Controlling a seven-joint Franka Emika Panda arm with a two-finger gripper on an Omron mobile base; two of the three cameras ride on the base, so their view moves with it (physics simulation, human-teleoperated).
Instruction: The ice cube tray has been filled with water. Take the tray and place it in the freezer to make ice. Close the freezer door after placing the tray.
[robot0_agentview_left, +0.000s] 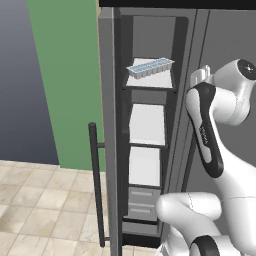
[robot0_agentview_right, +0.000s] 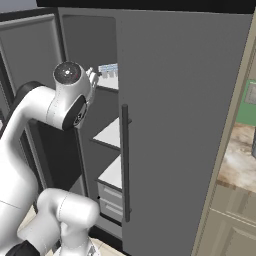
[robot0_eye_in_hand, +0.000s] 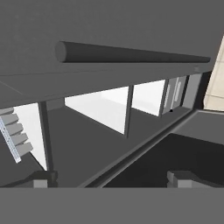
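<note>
Glossy white arm (robot0_agentview_left: 235, 95), dark joints

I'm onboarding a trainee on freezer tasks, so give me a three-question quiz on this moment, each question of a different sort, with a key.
1. True or false: the ice cube tray lies on the top white shelf of the freezer.
2. Multiple choice: the freezer door is (A) fully closed, (B) open, (C) taken off.
3. Short answer: is the gripper holding anything?

Key
1. True. It rests on the uppermost shelf.
2. B. It stands open, showing the shelves and the grey drawers below.
3. No. In the hand view its fingertips stand apart with nothing between them, clear of the tray.
</note>
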